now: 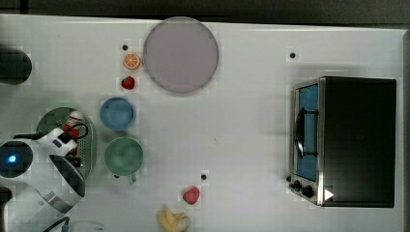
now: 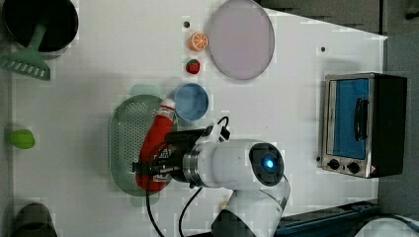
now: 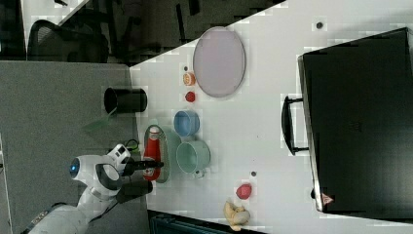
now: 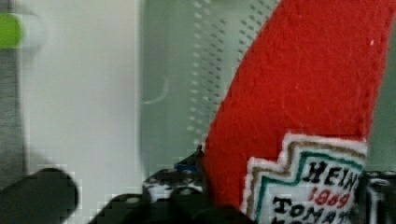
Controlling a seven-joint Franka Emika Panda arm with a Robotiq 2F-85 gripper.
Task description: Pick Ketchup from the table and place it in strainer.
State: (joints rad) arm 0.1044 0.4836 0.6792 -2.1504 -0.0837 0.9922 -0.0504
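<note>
Ketchup (image 4: 299, 93) fills the right half of the wrist frame, label at lower right, perforated strainer (image 4: 177, 70) wall behind it. Left view, mid-left of frame: ketchup (image 2: 154, 143) lies lengthwise over the strainer (image 2: 123, 133), cap toward the blue bowl (image 2: 191, 101), with the gripper (image 2: 154, 168) clamped on its lower end. Top view, lower left: bottle (image 1: 73, 126) over the strainer (image 1: 51, 118), beside the green cup (image 1: 124, 155). Judged step: placing, bottle at the basket, release not yet done. Next move likely calls for spreading the fingers, then lifting straight off so the bottle isn't dragged out.
</note>
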